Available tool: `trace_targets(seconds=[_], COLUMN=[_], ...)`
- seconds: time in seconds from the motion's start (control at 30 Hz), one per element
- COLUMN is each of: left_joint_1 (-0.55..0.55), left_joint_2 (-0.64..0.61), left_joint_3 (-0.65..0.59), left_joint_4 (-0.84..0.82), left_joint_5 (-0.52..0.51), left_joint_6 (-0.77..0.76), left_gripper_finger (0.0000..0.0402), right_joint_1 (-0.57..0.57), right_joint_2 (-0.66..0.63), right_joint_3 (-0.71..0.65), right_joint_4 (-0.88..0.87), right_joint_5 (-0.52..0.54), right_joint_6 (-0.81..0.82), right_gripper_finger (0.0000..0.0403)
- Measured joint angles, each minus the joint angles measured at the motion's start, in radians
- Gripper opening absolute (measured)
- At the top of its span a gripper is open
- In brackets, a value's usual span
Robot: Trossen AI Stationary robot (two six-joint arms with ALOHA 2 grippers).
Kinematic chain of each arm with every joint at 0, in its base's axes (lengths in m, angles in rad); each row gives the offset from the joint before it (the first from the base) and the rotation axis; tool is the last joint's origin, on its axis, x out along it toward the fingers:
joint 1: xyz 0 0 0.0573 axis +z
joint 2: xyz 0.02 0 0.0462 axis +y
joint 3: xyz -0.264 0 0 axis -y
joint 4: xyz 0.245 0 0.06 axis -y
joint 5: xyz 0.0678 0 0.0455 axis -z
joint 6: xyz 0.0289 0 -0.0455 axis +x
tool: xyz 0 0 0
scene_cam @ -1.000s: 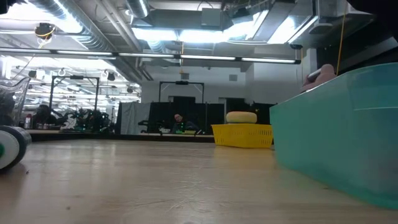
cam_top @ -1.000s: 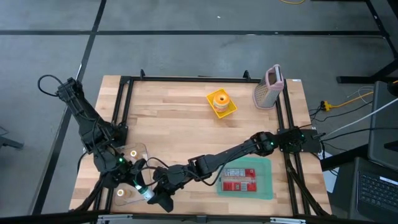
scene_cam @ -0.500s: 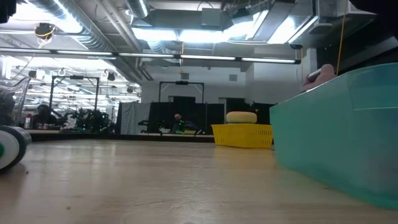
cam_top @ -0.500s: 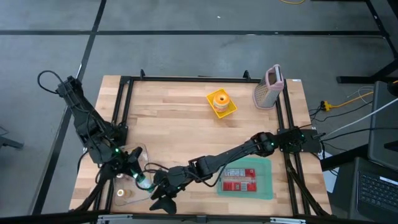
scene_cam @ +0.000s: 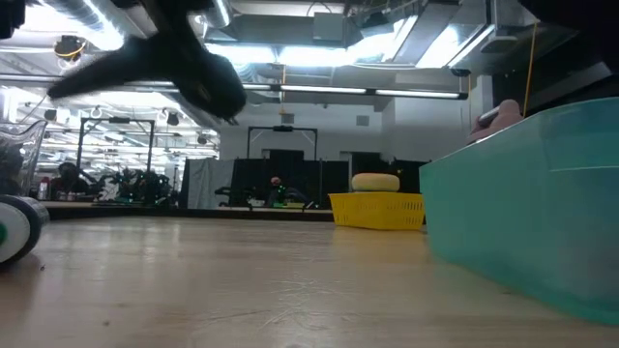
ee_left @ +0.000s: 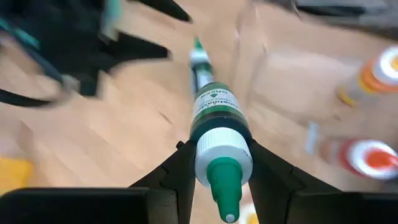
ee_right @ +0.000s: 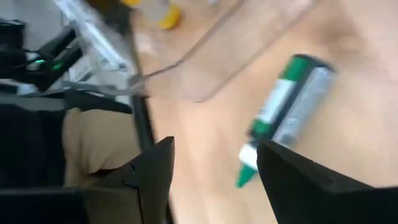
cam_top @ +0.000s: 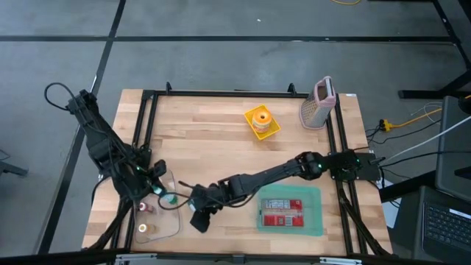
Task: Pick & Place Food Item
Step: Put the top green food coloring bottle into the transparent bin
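We see a wooden worktop (cam_top: 221, 147) standing on a grey floor (cam_top: 221, 59) crossed by dark seams. Beyond the worktop, the low view shows a large hall with long ceiling lights (scene_cam: 319, 53), overhead ducting and dark frames (scene_cam: 280, 155); distant shapes at left are possibly further equipment.

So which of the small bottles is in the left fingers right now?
The green-capped bottle, clamped between the left fingers. The orange-capped bottles lie apart from it in the clear tray, with nothing holding them.
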Motion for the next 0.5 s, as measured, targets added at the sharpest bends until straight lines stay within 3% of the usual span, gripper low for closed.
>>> trace_targets(seconds=[0.27, 0.5], left_joint_1=[-0.001, -0.001], left_joint_2=[0.039, 0.099], left_joint_3=[0.018, 0.101], left_joint_4=[-0.177, -0.248], left_joint_5=[0.059, 0.105], left_joint_6=[-0.162, -0.208], left_gripper_finger=[0.0114, 0.0114], right_joint_1=[-0.019, -0.03], right_joint_2=[0.0, 0.0], right_joint_3=[0.0, 0.0], right_joint_4=[-0.01, -0.009], right_joint_5=[0.025, 0.04], right_joint_6=[-0.061, -0.094], right_gripper_finger=[0.0226, 0.0226])
